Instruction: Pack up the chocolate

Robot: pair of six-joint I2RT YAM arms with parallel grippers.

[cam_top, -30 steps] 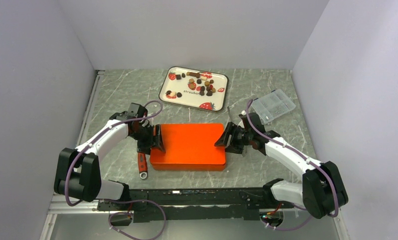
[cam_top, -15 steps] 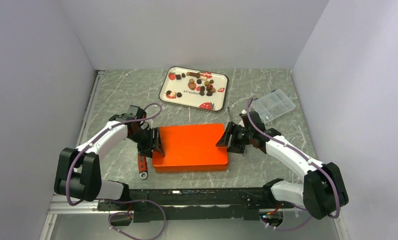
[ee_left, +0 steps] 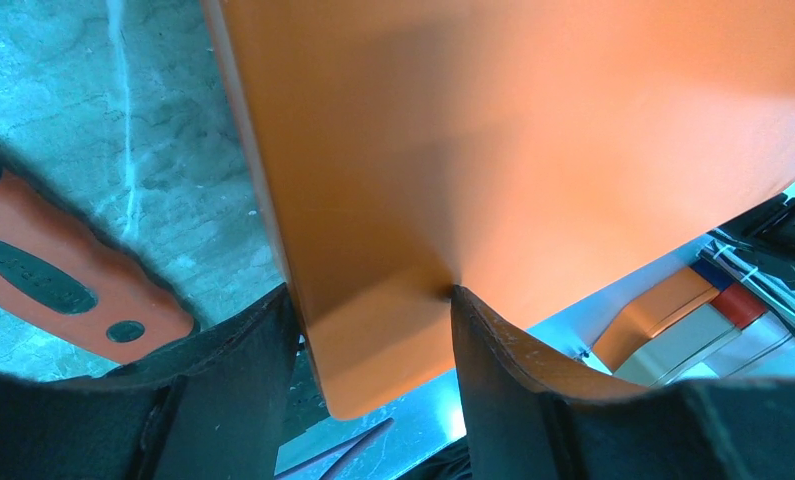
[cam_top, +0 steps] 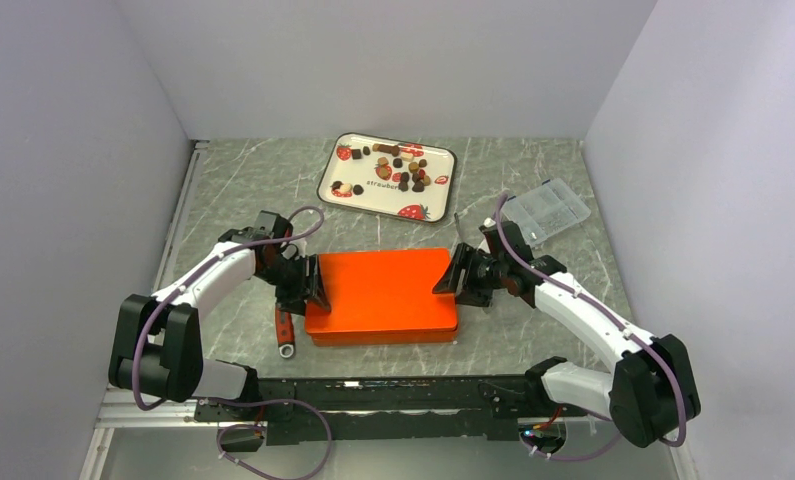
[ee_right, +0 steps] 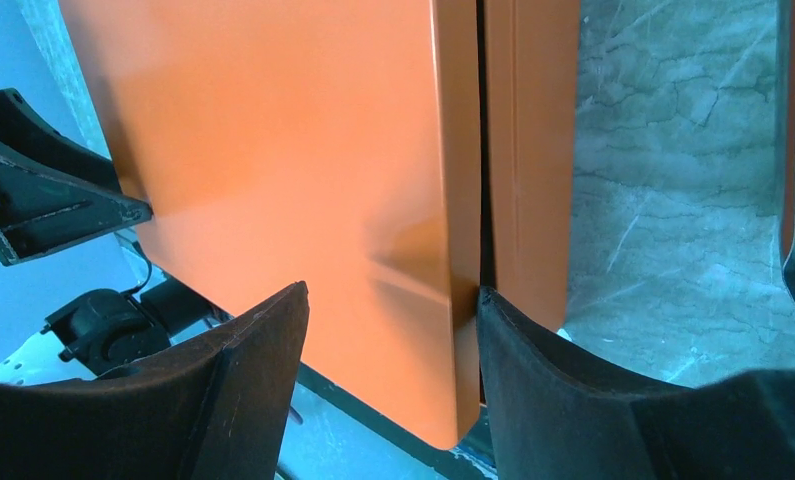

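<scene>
The chocolate (cam_top: 403, 170), several small dark brown and tan pieces, lies on a white strawberry-print tray (cam_top: 327, 188) at the back. A flat orange box (cam_top: 381, 295) sits between my arms at the table's middle. My left gripper (cam_top: 313, 285) is part open around the left edge of its lid (ee_left: 373, 300), one finger on each side of a lid corner (ee_left: 373, 360). My right gripper (cam_top: 453, 280) grips the lid's right edge (ee_right: 391, 295), with one fingertip (ee_right: 503, 330) at the dark seam between the lid (ee_right: 273, 150) and the base (ee_right: 533, 150).
A red-handled tool (cam_top: 284, 330) lies on the table just left of the box, under my left gripper, and shows in the left wrist view (ee_left: 63, 280). A clear plastic compartment case (cam_top: 546, 211) lies at the back right. Grey walls stand on three sides.
The orange box has shifted a little to the right with both grippers on it. A seam between lid and base now shows at its right end.
</scene>
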